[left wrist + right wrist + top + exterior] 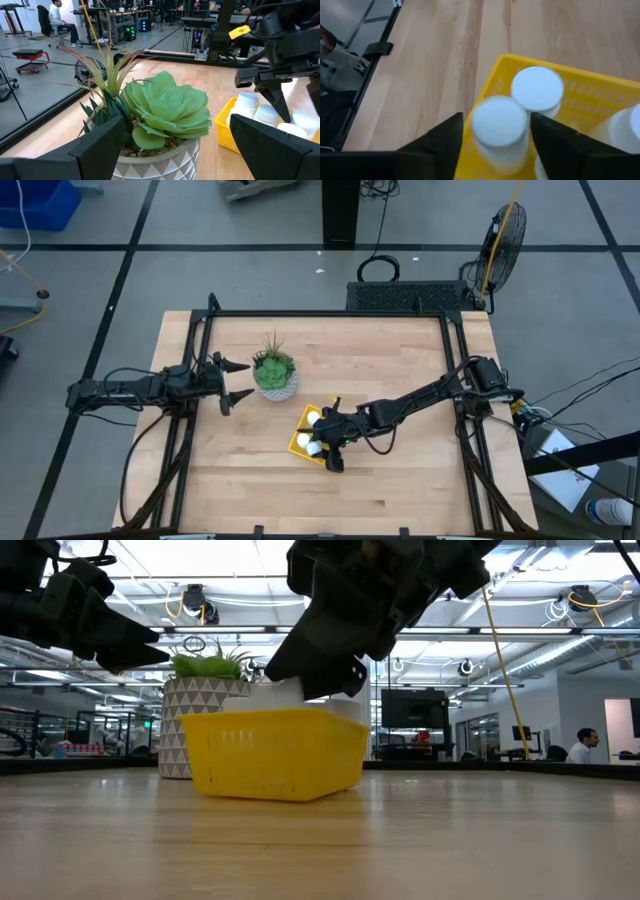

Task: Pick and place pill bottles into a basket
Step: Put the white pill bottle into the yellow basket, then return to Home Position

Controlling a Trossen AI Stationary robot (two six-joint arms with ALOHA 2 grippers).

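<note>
The yellow tray sits on the table in front of the white plant pot. It holds white pill bottles, which also show in the left wrist view. My right gripper is over the tray's near-left corner, opening around one white bottle. My left gripper is open and empty, level, just left of the pot. My right gripper is letting go of the bottle between its two fingers. The fingers come from above, slanting down from the table's right. The bottle stands upright in the tray's corner.
The pot with its green plant stands close behind the tray's far-left side, between the two grippers. Dark rails frame the table. Bare wood lies at the near side and the far right.
</note>
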